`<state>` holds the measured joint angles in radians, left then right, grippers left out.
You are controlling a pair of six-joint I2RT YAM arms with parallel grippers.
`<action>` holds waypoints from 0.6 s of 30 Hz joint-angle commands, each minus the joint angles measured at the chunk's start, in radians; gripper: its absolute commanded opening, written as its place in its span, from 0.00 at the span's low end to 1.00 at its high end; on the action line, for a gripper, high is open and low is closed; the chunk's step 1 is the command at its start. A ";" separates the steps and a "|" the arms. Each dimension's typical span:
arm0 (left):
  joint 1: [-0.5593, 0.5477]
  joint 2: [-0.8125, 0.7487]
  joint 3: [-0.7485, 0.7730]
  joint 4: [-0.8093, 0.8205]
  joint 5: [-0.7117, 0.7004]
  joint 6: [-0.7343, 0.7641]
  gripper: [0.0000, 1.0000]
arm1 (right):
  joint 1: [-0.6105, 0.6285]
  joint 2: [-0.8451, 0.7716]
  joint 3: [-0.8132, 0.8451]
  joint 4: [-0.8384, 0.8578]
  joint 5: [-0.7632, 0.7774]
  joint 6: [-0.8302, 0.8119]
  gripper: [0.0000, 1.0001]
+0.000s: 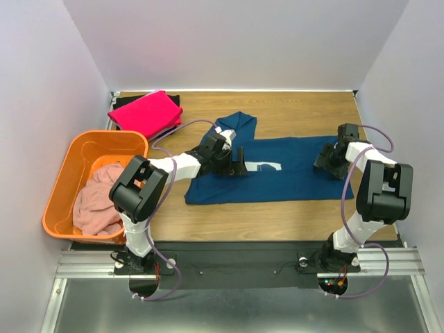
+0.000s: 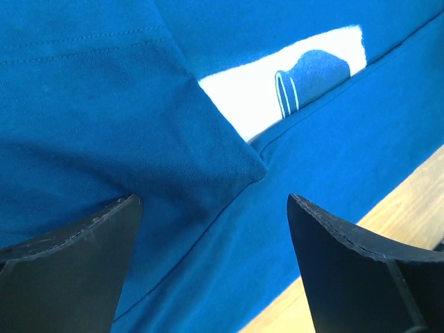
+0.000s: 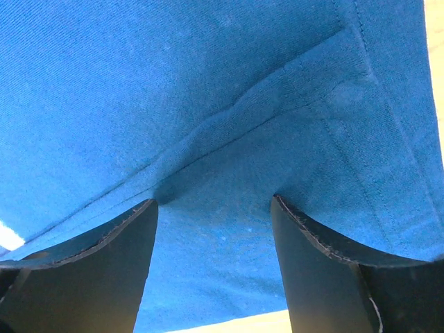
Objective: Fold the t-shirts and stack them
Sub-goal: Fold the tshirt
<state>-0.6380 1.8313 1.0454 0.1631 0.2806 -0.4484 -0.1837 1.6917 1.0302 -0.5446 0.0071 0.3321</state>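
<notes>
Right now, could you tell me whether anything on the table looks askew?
The navy tee lies unevenly folded: one sleeve sticks out toward the far edge, and a flap half-covers its white print.

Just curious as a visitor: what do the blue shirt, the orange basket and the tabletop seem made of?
Blue shirt: soft matte knit cloth, stitched hems and creases. Orange basket: probably moulded plastic, smooth, slightly glossy rim. Tabletop: wood or wood-look laminate, visible grain.

Left arm (image 1: 177,165) stretched rightward, jaws wide apart; right arm (image 1: 357,154) bent inward, jaws parted.
</notes>
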 commanded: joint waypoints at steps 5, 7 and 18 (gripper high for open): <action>-0.015 -0.087 0.215 -0.275 -0.141 0.016 0.99 | -0.011 -0.078 0.024 -0.146 -0.071 -0.016 0.72; -0.015 -0.046 0.364 -0.355 -0.187 0.031 0.99 | -0.011 -0.116 0.063 -0.155 -0.123 -0.016 0.72; -0.028 0.195 0.685 -0.606 -0.377 0.059 0.83 | -0.011 -0.152 0.107 -0.172 -0.203 -0.030 0.72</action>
<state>-0.6529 1.9732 1.7176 -0.3004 -0.0208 -0.4011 -0.1852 1.5486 1.1213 -0.6994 -0.1600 0.3214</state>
